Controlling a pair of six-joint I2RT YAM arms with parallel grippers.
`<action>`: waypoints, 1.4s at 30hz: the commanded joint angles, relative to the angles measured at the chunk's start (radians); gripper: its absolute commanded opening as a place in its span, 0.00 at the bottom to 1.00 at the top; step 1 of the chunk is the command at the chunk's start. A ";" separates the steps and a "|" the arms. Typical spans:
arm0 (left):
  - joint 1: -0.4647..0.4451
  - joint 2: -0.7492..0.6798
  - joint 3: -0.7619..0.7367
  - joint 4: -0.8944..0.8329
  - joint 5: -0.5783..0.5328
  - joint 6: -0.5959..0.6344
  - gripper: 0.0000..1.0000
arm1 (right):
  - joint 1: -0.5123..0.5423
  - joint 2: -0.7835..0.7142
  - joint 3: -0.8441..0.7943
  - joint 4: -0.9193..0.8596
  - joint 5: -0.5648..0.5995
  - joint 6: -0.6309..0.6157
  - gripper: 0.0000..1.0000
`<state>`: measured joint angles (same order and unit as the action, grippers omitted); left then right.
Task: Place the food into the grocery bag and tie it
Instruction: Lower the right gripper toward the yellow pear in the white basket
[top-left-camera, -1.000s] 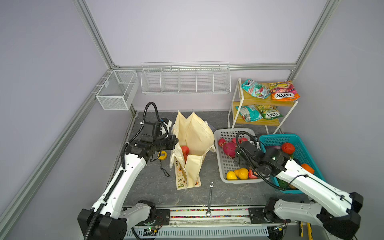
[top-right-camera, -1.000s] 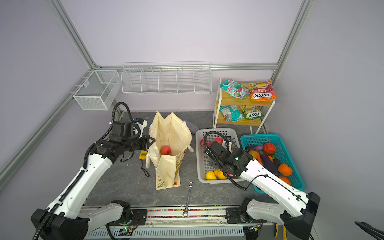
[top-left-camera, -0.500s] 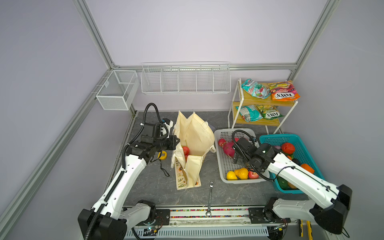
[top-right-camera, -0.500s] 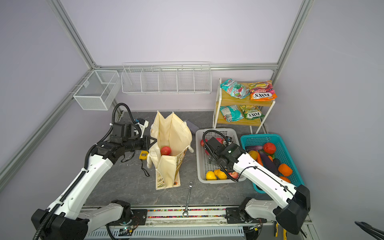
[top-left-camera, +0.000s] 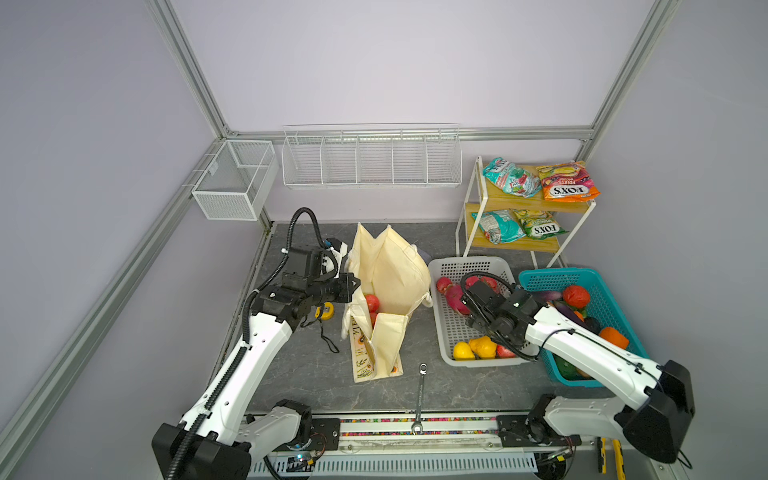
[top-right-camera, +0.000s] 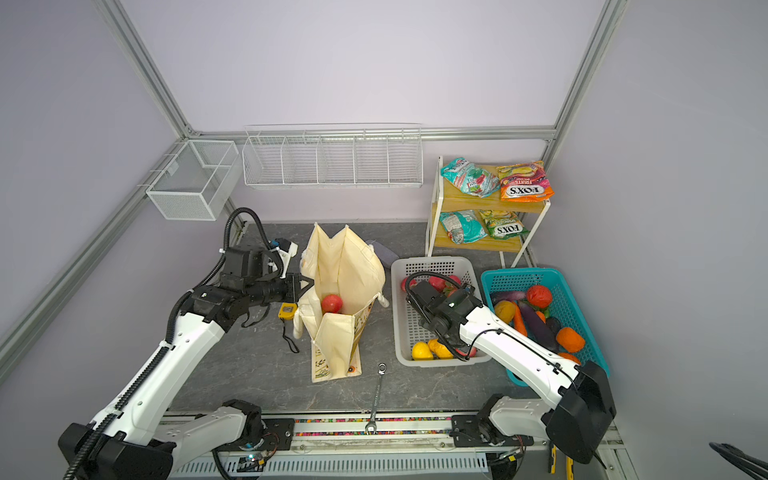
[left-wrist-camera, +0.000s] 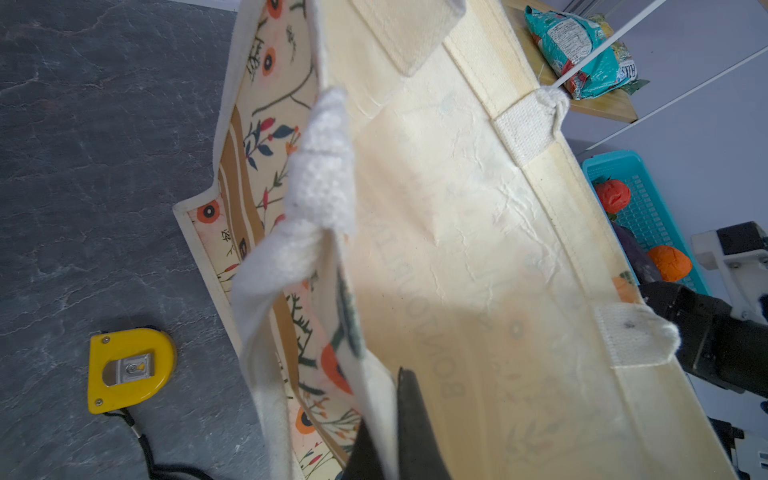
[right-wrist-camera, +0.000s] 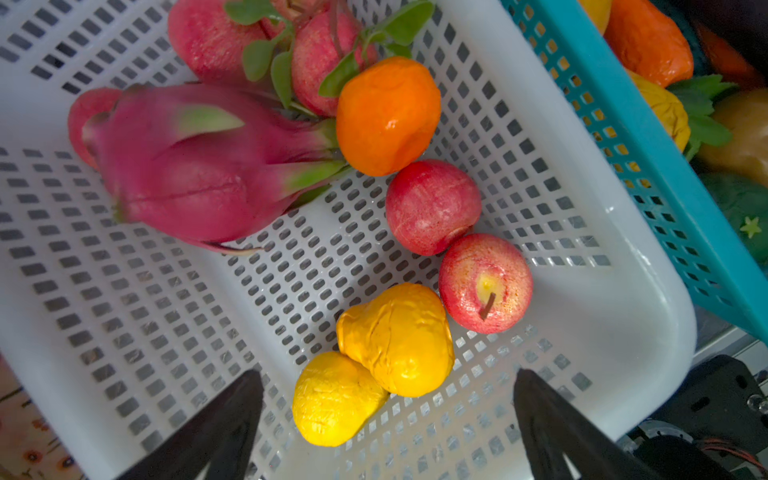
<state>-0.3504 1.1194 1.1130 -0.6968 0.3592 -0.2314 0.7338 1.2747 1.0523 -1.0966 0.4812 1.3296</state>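
The grocery bag (top-left-camera: 395, 274) stands upright and gaping on the dark surface (top-left-camera: 299, 365), between the two arms. The left claw (left-wrist-camera: 386, 415) is closed tight on the cloth rim of the bag's near-left side, and the rim is pinched between its dark fingers (left-wrist-camera: 409, 411). A red apple (top-right-camera: 331, 303) lies inside the bag, visible in both top views.

To the bag's right sits the grey basket (top-left-camera: 469, 262), with the teal basket (top-left-camera: 552, 276) touching its far side. The right claw (right-wrist-camera: 388, 374) hangs over the grey basket with its jaws spread wide, gripping nothing. Below it lie two yellow pieces (right-wrist-camera: 399, 336) pressed together, two more red apples touching each other, an orange (right-wrist-camera: 386, 116) and a dragon fruit (right-wrist-camera: 199, 174). The teal basket holds more fruit and vegetables. Snack packets (top-left-camera: 567, 188) lie on the two-tier shelf (top-left-camera: 498, 200) behind the baskets.
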 joint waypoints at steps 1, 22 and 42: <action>-0.019 -0.017 0.019 0.003 -0.007 0.015 0.00 | -0.030 0.036 -0.024 0.037 -0.015 0.079 0.96; -0.024 -0.035 0.000 0.005 -0.054 0.060 0.00 | -0.078 0.159 -0.122 0.132 -0.145 0.178 0.89; -0.024 -0.032 -0.028 0.016 -0.055 0.080 0.00 | -0.078 0.189 -0.152 0.126 -0.126 0.288 0.89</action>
<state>-0.3676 1.1030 1.0950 -0.6842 0.3069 -0.1783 0.6567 1.4441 0.9272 -0.9276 0.3508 1.5566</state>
